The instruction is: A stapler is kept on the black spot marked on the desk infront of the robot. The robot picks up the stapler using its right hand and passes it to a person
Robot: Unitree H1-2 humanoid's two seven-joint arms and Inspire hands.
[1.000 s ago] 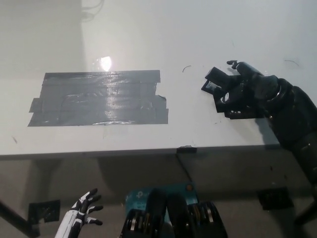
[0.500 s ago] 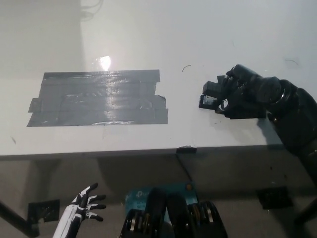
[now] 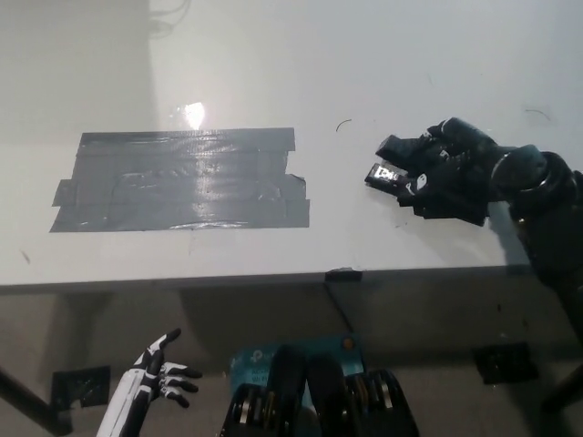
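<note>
One stapler [image 3: 386,172] in right robot hand [image 3: 446,168] points left.

Stapler [image 3: 387,173] right of tape patch [image 3: 180,180]

Glare: we see a bright spot of reflected light [image 3: 193,115] on the white surface, just above the tape's upper edge.
Scratch: we make out a thin curved dark mark [image 3: 342,125] right of the glare.
Cable: we spot pale loops [image 3: 169,13] at the top edge.
Floor markers: we see black squares [image 3: 80,387] and [image 3: 504,362] below the near edge.
Blue item: a teal piece [image 3: 257,359] shows low in the middle.
</note>
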